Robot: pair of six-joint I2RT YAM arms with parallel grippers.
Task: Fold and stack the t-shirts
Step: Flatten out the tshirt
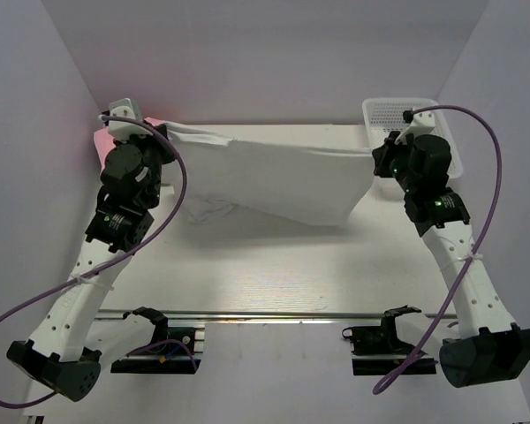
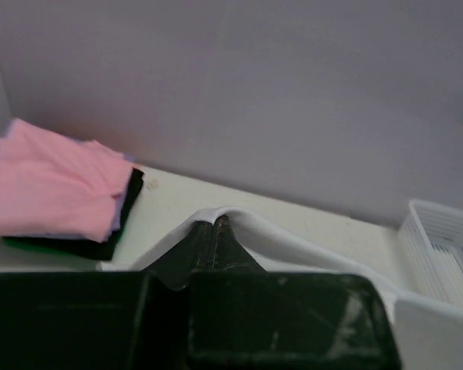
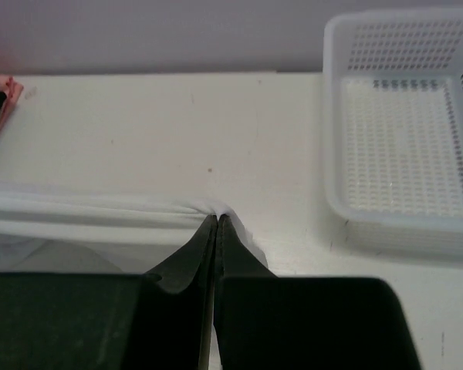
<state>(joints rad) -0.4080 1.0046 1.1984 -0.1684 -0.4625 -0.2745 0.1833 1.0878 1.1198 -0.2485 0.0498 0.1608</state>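
Done so far: a small pile has been made in the upper left of the top view, with the pink t-shirt laid on the dark t-shirts.
Left to do: the white t-shirt is not folded yet. The fold looks only just begun, and after that the shirt must be put on the pile.
White t-shirt, place: it is stretched across the upper middle of the top view, from one gripper to the other. The rest hangs down toward the table.
White t-shirt, look: soft and plain, pulled straight along the top edge, saggy and wrinkled at the lower left.
Left gripper: squeezed tight, with one end of the white edge pinched.
Right gripper: squeezed tight, with the other end pinched, near the basket.
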